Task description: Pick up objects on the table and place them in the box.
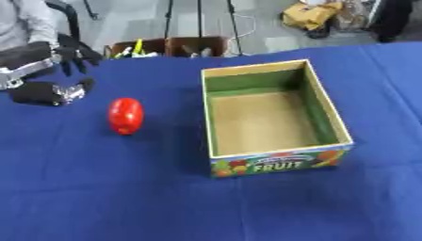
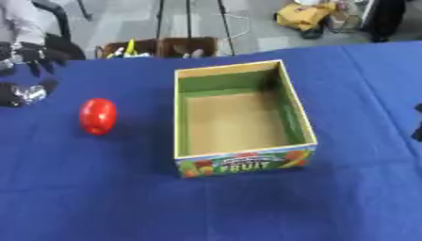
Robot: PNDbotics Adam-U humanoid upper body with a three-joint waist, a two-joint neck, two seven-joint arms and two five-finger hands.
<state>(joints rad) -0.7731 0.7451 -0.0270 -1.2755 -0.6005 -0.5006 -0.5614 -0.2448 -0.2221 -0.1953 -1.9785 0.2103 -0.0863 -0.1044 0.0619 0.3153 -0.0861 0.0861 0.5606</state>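
One red object [image 1: 125,116], one box [image 1: 334,123] (labelled FRUIT) — both on one blue table [image 1: 124,188].

Left hand [image 1: 51,75]: cut off at the view's left edge, blurred. Right hand [image 2: 418,128]: only a dark sliver at the right edge; fingers indiscernible.

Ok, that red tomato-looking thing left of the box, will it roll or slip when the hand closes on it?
Probably both. The red object is rounded and egg-shaped, standing on the flat blue cloth, so a sideways nudge would likely tip and roll it. Its skin looks smooth and shiny, so it may slip. The left hand is open beside it, not touching.
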